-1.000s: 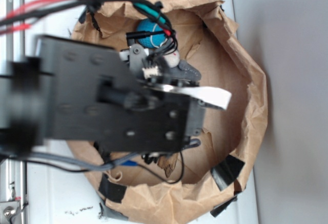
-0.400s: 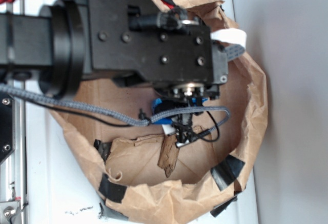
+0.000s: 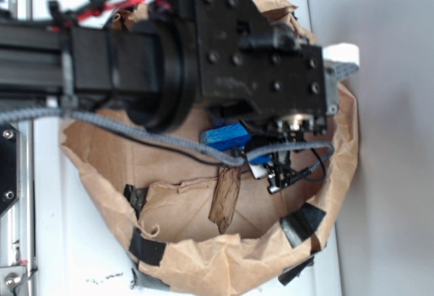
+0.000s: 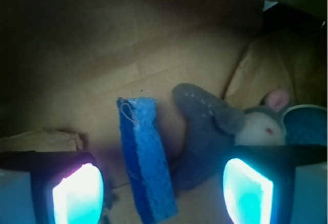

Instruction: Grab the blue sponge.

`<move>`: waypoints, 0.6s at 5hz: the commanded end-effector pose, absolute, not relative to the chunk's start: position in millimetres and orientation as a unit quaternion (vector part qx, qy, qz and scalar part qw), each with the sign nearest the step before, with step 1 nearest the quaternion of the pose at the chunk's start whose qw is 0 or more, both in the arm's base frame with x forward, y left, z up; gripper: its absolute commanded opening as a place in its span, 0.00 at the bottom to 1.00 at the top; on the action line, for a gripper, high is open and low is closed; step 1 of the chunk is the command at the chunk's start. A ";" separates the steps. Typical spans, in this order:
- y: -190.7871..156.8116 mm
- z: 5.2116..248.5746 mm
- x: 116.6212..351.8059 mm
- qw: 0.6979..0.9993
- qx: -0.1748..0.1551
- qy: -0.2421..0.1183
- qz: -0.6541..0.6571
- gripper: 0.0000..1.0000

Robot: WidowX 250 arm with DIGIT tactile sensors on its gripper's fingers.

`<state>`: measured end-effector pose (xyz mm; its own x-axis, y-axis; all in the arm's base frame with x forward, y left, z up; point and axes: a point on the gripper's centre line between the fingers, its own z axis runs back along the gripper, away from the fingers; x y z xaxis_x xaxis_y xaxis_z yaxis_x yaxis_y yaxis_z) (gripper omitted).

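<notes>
The blue sponge [image 4: 146, 157] is a long slab standing on its edge on the brown paper floor, between the two glowing pads in the wrist view. My gripper [image 4: 164, 193] is open above it, with a wide gap on each side of the sponge. In the exterior view the sponge [image 3: 226, 136] peeks out as a blue block just under the black wrist housing, and my gripper's fingers are hidden behind the arm and cables.
A grey and white plush mouse [image 4: 215, 131] lies right beside the sponge. A blue ball [image 4: 307, 126] sits past the mouse. The crumpled brown paper wall [image 3: 339, 167] rings everything, patched with black tape [image 3: 298, 225].
The arm has swung from the middle toward the right side of the paper ring. The blue sponge now shows below the wrist, where less of it showed earlier.
</notes>
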<state>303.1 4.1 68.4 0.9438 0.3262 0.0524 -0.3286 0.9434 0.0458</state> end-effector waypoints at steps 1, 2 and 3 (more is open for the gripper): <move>-6.4 42.2 307.9 0.987 0.072 -0.026 0.145 1.00; -4.2 23.3 301.6 0.985 0.101 -0.012 0.137 1.00; 0.0 21.6 301.1 0.984 0.108 -0.015 0.144 0.00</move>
